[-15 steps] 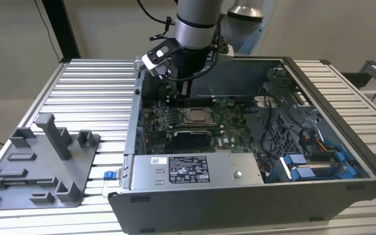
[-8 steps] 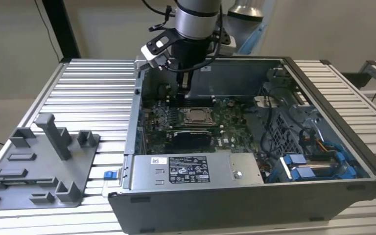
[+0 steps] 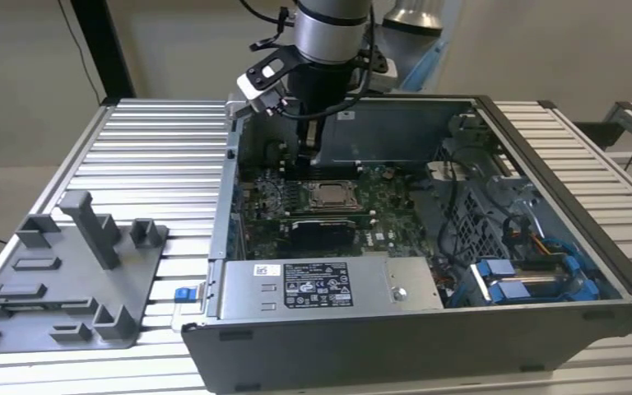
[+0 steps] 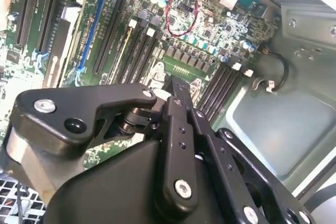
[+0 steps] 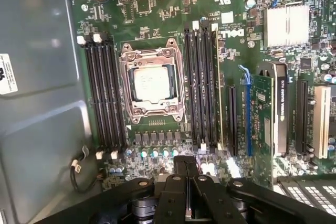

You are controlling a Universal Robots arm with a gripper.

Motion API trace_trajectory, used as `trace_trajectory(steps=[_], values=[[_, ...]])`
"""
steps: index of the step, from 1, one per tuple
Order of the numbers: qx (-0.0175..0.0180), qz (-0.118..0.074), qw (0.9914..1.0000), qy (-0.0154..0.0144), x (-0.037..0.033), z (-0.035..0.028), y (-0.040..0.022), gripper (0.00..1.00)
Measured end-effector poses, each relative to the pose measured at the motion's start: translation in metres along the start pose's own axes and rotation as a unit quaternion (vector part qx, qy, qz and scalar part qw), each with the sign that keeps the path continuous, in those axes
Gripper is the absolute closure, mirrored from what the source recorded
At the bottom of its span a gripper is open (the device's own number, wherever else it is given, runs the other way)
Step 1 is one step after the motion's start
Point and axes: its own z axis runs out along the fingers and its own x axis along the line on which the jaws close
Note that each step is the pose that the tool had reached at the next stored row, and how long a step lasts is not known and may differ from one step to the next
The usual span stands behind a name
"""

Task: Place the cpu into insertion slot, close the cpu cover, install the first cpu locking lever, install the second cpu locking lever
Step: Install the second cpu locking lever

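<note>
Inside the open computer case [image 3: 536, 271], the green motherboard [image 5: 173, 3] lies flat, and the cpu [image 5: 151, 84] sits in the insertion slot [image 5: 127, 85] with its silver-grey top face up. The cpu cover [image 5: 152, 109] lies closed over it, its silvery frame ringing the chip on all sides. In the exterior view the chip [image 3: 328, 195] is near the middle of the board, with the gripper [image 3: 309, 156] hanging above the board at about 11 o'clock from it and apart from it. In both wrist views the black fingers [image 5: 187, 182] are pressed together with nothing between them, so the jaws are closed and empty. Black memory slots [image 5: 102, 95] flank the socket on either side. Outside the case, at 9 o'clock in the exterior view, a grey fixture tray [image 3: 63, 280] rests on the ribbed metal table [image 3: 151, 148]
</note>
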Motion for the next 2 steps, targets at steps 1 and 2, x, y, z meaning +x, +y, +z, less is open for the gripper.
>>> trace_trajectory(steps=[1,2], values=[[0.0,0.0,1.0,0.0001,0.0,-0.0002,0.0,1.0],[0.0,0.0,1.0,0.0,0.0,-0.0005,-0.0001,1.0]])
